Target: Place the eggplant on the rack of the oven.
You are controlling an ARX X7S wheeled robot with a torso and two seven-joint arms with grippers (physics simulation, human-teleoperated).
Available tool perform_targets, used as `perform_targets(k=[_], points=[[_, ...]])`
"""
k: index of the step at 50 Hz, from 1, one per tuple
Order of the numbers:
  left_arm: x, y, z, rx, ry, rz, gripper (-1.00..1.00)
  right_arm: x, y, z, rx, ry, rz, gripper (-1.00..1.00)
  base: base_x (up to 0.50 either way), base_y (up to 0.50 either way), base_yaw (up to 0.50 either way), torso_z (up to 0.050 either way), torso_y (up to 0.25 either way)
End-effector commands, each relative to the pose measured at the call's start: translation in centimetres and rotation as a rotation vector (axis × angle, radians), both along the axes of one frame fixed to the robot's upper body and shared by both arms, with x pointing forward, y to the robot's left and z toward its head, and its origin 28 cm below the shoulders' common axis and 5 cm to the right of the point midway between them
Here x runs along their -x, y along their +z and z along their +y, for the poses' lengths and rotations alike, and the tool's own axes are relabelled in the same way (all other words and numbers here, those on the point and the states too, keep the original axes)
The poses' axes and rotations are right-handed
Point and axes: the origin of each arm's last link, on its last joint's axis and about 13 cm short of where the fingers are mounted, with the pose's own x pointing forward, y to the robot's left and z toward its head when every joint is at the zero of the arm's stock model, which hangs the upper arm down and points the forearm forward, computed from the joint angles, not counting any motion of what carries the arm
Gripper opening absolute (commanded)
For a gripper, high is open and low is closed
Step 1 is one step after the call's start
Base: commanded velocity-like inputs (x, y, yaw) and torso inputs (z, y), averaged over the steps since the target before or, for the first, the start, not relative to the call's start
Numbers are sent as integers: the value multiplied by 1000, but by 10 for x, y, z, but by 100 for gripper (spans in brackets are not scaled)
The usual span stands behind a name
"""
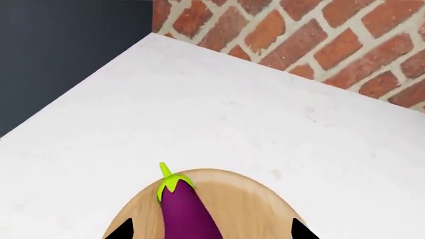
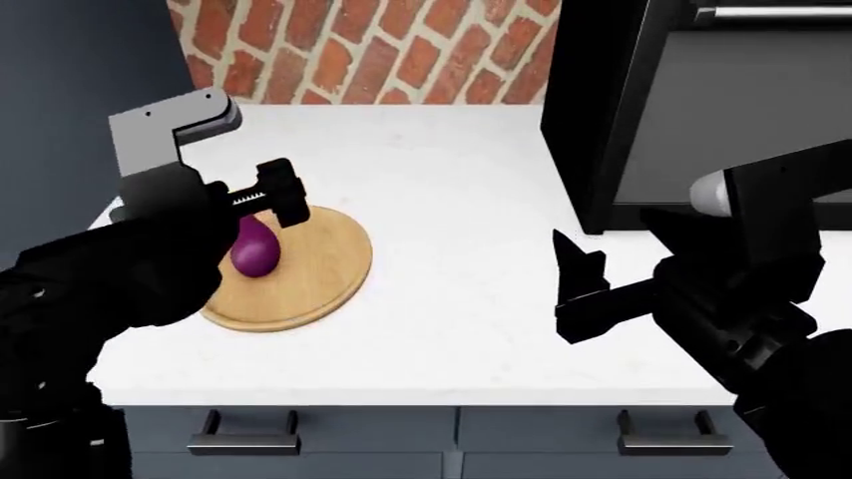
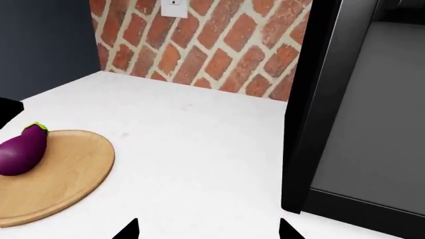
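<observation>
Clearly the pick-up is in hand: the left gripper (image 1: 211,230) hangs spread over the eggplant (image 1: 184,209), which lies on the board (image 2: 319,269) on the table (image 2: 453,299). Next it must lower and pinch. The right gripper (image 3: 209,230) is spread and empty. The oven (image 2: 692,110) looks closed, its rack hidden.

Head overview; wrist close-ups sharing board (image 2: 299,274)

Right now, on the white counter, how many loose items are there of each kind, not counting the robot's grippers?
Eggplant: 1, lying on the board
Round wooden board: 1, flat on the counter
Total: 2
</observation>
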Motion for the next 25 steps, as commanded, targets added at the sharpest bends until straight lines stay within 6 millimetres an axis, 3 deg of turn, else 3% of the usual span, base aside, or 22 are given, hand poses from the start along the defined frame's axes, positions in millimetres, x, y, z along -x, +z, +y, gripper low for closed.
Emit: perform_targets(k=[1, 25], points=[[-12, -15, -3, 26, 52, 48, 100, 1, -1, -2, -9, 8, -2, 100, 0, 0, 0, 0, 0], [-8, -39, -4, 46, 84, 122, 100, 2, -3, -4, -14, 3, -9, 100, 0, 0, 0, 0, 0]])
